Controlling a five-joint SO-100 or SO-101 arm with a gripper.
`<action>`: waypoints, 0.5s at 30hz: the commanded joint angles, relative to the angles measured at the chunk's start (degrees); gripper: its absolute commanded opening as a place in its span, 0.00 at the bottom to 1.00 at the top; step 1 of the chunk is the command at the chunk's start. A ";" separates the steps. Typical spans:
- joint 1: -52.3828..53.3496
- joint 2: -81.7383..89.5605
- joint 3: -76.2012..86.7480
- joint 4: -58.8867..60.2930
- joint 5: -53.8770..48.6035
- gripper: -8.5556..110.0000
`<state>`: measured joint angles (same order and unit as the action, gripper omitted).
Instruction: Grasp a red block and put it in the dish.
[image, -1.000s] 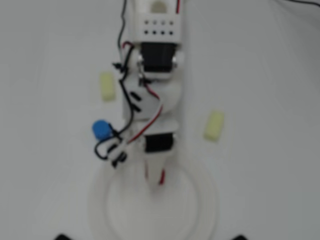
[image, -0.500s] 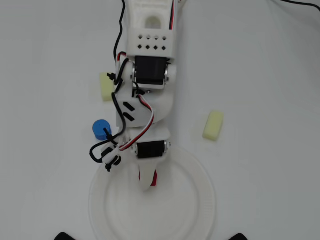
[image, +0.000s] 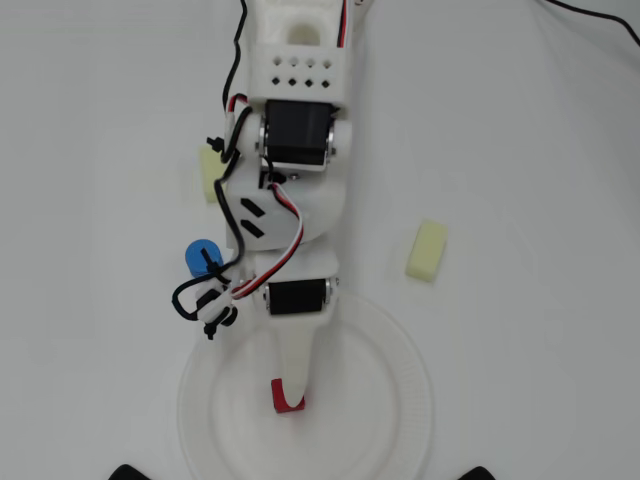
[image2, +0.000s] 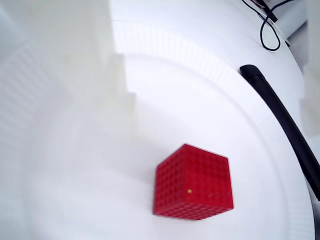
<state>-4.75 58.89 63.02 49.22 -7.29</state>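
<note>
Pincer (image: 292, 392) over dish, tip at red block; open or shut, cannot tell. In wrist view, white finger (image2: 107, 75) beside block, not pressing it. Red block (image: 288, 398) lying inside dish (image: 400, 400), on flat middle part. Dish close to bottom edge of table (image: 540, 150). Blue cylinder (image: 202, 258) just left of arm, outside dish. Pale yellow block (image: 427, 250) toward right side of table. Another yellow block (image: 210, 175) partly hidden under arm, left side.

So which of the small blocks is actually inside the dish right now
The red block, sitting in the dish under the gripper. The two pale yellow blocks and the blue cylinder lie on the table outside it.
</note>
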 joint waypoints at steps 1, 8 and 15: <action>0.44 3.87 -5.54 3.60 0.53 0.35; 0.70 18.54 -5.01 21.01 0.00 0.41; 1.76 47.46 18.37 25.58 -1.49 0.43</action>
<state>-3.69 94.13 72.60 74.27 -8.09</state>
